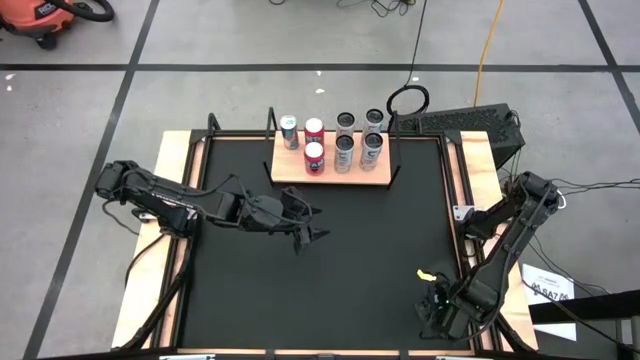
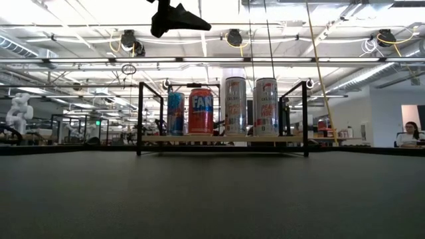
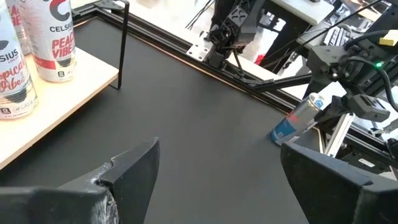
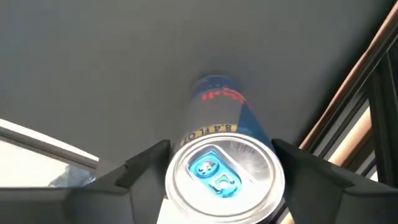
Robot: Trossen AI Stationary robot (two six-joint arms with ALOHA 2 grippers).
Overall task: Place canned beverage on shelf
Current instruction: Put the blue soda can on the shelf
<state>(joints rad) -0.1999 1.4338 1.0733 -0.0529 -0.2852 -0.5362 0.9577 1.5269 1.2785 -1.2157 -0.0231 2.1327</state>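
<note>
Black tabletop (image 4: 93, 62) beneath, can (image 4: 221, 162) sits between right pincer (image 4: 221, 180) fingers

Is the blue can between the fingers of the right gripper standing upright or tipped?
Tipped. In the left wrist view the blue can leans between the right gripper's fingers, its base at the black tabletop.

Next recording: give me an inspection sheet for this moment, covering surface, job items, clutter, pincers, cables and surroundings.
Surface: black tabletop, bare in the middle.
Job's things: shelf at the far edge holds seven upright cans; blue can near the right front corner, between the right pincer's fingers.
Clutter: nothing seen.
Pincers: left pincer open, raised over the table's left-centre, empty; right pincer straddling the blue can, contact not clear.
Cables: yellow cable and black cables on the floor beyond the table.
Surroundings: orange vacuum on the floor; person seated in the room behind.
</note>
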